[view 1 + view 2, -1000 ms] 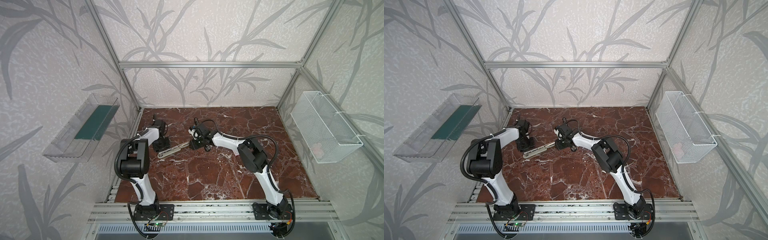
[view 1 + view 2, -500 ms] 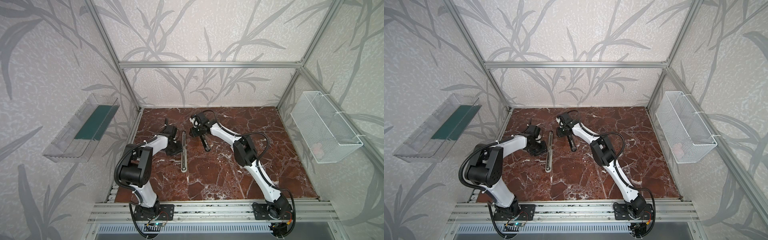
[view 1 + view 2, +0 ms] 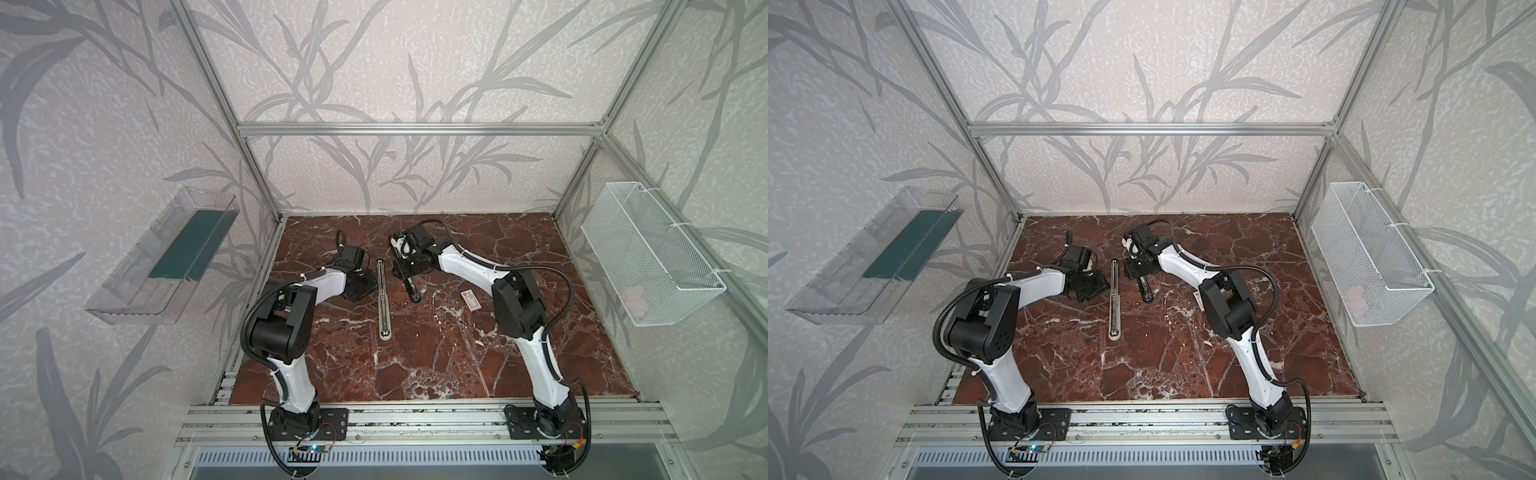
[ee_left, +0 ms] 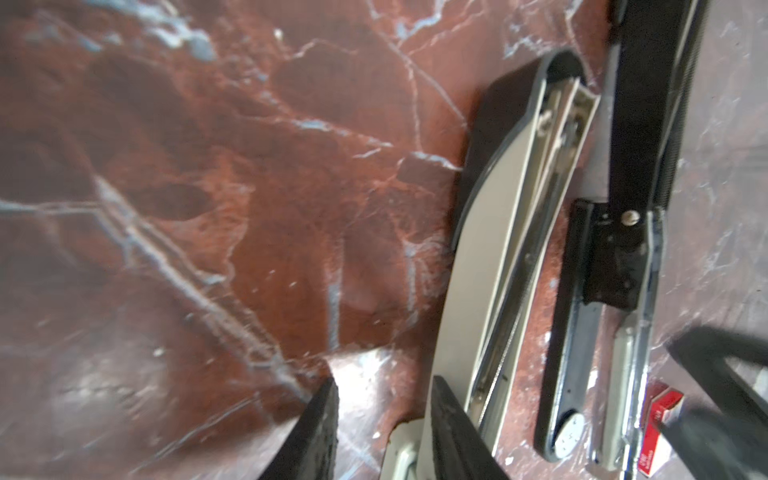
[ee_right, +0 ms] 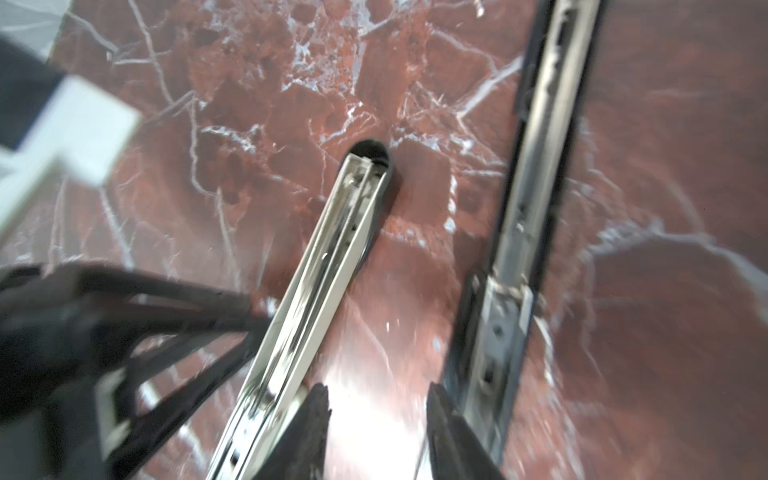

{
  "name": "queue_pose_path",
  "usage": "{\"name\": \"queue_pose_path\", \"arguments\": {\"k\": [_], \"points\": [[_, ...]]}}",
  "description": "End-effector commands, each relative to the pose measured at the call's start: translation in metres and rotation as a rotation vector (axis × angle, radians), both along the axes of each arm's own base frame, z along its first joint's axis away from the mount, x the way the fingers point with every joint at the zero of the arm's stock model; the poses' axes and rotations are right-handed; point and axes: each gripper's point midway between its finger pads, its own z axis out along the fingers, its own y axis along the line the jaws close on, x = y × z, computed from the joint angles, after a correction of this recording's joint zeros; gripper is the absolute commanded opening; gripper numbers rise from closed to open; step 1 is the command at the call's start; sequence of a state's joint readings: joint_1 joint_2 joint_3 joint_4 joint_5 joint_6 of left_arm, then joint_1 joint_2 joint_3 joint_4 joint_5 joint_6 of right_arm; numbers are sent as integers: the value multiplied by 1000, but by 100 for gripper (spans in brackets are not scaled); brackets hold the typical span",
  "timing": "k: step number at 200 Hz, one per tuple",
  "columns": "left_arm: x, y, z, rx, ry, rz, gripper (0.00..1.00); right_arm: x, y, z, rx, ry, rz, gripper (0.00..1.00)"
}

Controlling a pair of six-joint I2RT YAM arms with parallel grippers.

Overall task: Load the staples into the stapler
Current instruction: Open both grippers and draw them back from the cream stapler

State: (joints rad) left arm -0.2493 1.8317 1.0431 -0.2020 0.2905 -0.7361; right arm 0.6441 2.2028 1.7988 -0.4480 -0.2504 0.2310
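Observation:
A pale, silver-railed stapler [image 3: 382,299] [image 3: 1114,297] lies opened out flat on the marble table, running front to back between the arms. A black stapler [image 3: 409,286] [image 3: 1144,289] lies just right of it. My left gripper [image 3: 362,283] [image 4: 384,411] is low at the pale stapler's [image 4: 498,249] left side, open, with bare table between its fingers. My right gripper [image 3: 404,270] [image 5: 376,399] is open over the strip of table between the pale stapler [image 5: 324,270] and the black one [image 5: 519,228]. The staples themselves do not show; their white and red box [image 3: 469,299] [image 4: 660,419] lies to the right.
A clear plastic bin [image 3: 166,257] hangs on the left wall. On the right wall hangs a white wire basket [image 3: 648,253]. The right arm's elbow [image 3: 519,303] stands beside the box. Aluminium rails [image 3: 415,419] run along the table's front edge.
The pale stapler has swung from a slant between the grippers to lie front to back. The black stapler now shows by the right gripper. The left jaws have narrowed slightly.

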Motion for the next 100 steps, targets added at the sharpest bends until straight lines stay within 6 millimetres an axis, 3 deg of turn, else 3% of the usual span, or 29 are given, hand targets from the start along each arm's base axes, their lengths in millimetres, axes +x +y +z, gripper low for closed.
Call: {"name": "queue_pose_path", "arguments": {"k": [1,56,79,89,100], "points": [[-24,3,-27,11,103,38,38,4,-16,41,68,-97,-31,41],[-56,19,3,31,34,73,40,-31,-68,57,44,-137,-86,43],[-73,19,18,10,-5,64,42,-39,-106,52,-20,-128,-187,46],[-79,13,25,-26,-28,42,44,-42,-124,40,-64,-105,-223,48],[-82,3,35,-88,-68,9,46,-45,-145,42,-91,-118,-262,52]]}}
